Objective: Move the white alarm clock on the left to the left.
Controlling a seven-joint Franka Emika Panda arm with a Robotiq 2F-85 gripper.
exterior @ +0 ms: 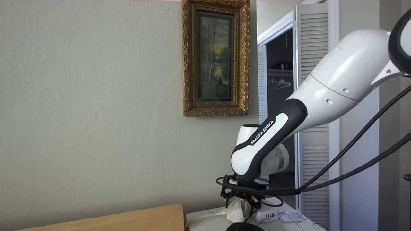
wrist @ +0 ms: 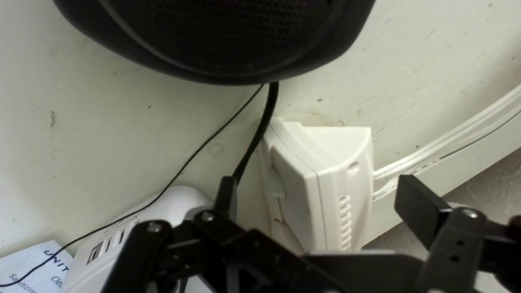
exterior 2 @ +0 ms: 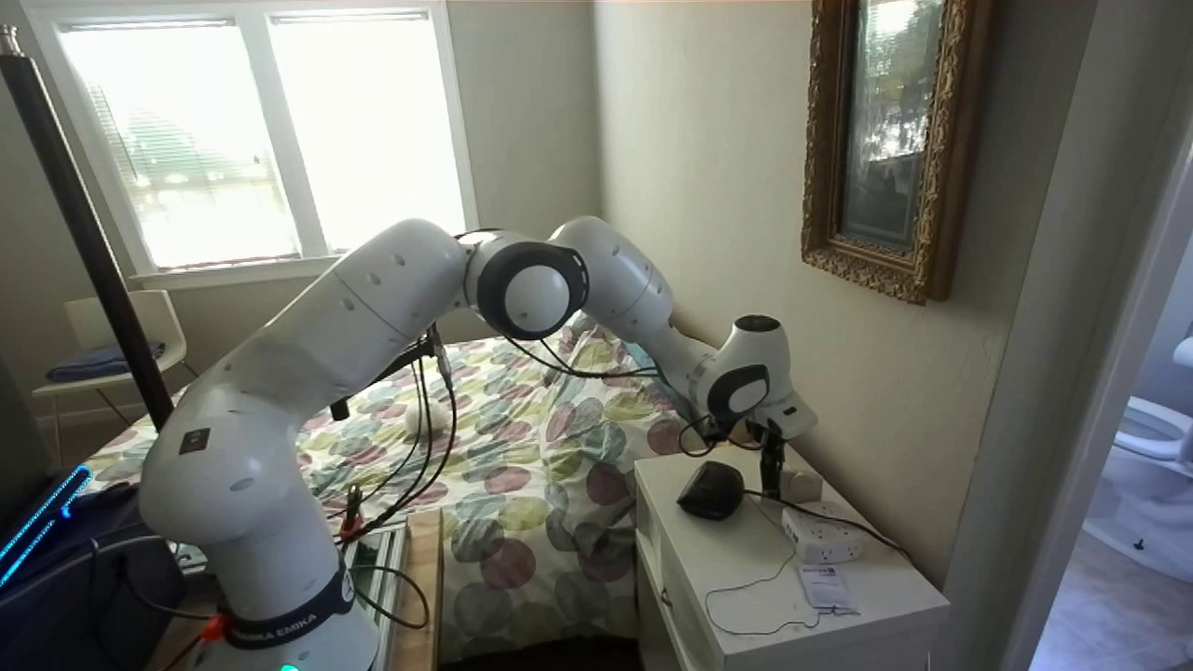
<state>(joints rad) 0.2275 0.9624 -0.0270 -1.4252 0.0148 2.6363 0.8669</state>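
You have a white cabinet, its top dotted with small dark specks. Near one edge you see the clock; white cords run along that edge up to its back, though you cannot tell if they plug in. Apart from it sits the black device, with a thick cord that passes close by the clock. Near the clock you also have the power strip, and beside that, the slip, hand-lettered "UNIT". A thin cord loops over the top; in the wrist view you see it cross the power strip and the slip.
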